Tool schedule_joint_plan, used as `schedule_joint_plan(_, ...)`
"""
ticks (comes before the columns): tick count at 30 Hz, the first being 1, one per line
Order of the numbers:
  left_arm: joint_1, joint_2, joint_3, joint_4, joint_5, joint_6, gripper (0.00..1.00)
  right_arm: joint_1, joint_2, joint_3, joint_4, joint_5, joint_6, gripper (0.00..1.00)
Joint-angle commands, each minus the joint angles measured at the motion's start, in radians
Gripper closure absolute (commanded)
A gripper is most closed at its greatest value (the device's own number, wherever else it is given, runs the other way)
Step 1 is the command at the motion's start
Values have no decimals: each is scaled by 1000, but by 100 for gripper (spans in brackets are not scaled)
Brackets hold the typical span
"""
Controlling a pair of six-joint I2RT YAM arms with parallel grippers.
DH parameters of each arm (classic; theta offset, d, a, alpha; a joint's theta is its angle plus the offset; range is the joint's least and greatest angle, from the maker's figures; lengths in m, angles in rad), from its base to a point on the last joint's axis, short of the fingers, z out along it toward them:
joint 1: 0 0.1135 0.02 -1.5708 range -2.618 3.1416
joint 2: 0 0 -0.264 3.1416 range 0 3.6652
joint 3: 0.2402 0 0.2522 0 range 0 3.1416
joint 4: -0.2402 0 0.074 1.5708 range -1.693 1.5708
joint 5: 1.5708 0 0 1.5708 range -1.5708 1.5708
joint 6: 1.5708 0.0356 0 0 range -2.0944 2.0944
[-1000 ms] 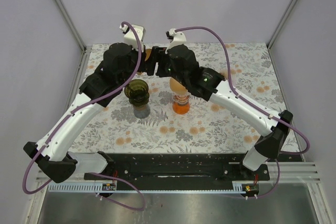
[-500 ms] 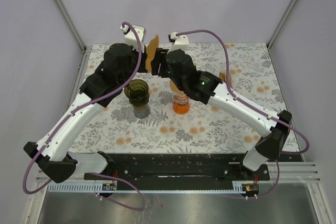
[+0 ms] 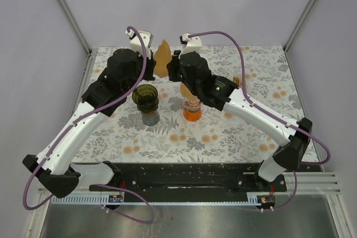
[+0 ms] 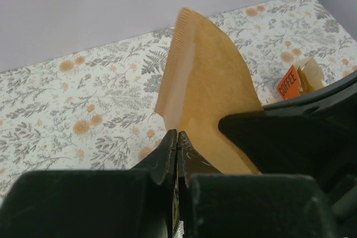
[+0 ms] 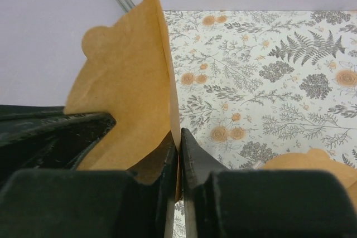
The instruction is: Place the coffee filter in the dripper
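Left gripper (image 4: 177, 137) and right gripper (image 5: 179, 137) each clamp a lower edge of the coffee filter (image 3: 162, 58), upright in midair near the back wall, beyond the green dripper (image 3: 145, 97). Tan paper, crimped seam, open flowered table (image 3: 262, 65) around.

All I see around the floral-print table (image 3: 262, 65): plain lilac walls (image 3: 184, 4) behind and beside it, silver posts (image 3: 66, 9) at its back corners, black rail (image 3: 184, 174) along its near edge.
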Motion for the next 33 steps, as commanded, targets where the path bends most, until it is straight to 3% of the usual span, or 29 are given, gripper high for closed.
schedule_joint_plan(1,52,-71,-45,7,37,21,99,-7,22,125,-42,-34,-45,88)
schedule_joint_plan(9,140,-122,-101,-88,108,104,95,-15,227,420,-386,-224,-82,98)
schedule_joint_plan(16,216,-160,-177,-168,198,165,96,-15,305,504,-479,-327,-64,100)
schedule_joint_plan(24,299,-159,-248,-205,315,179,97,-13,381,618,-611,-330,-56,100)
schedule_joint_plan(33,330,-154,-303,-209,328,197,97,-13,463,685,-664,-356,-62,100)
